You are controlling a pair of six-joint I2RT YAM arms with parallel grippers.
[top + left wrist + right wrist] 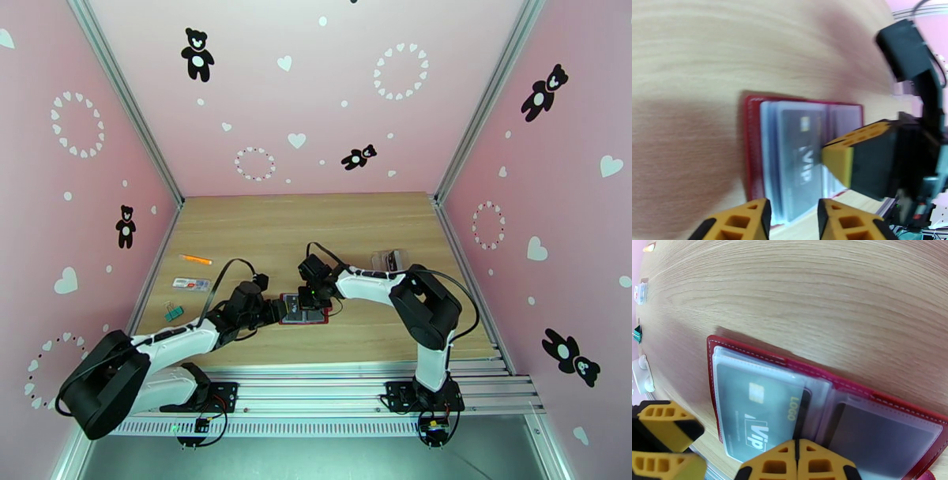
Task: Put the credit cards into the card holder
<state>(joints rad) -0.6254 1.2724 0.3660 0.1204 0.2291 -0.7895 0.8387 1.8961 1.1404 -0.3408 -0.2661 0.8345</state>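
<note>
card holder lies open and flat by the middle of the table's near edge; dark-red cover, pale stitching, cloudy grey sleeves. Silvery-grey Vip card in left sleeve, inner end near the fold; dark card in right sleeve. right gripper fingers pressed together, empty, tips at the fold. left gripper fingers spread, empty, at holder's left edge. Likely seating the card: pin cover flat, nudge card low and level along sleeve, no prying
</note>
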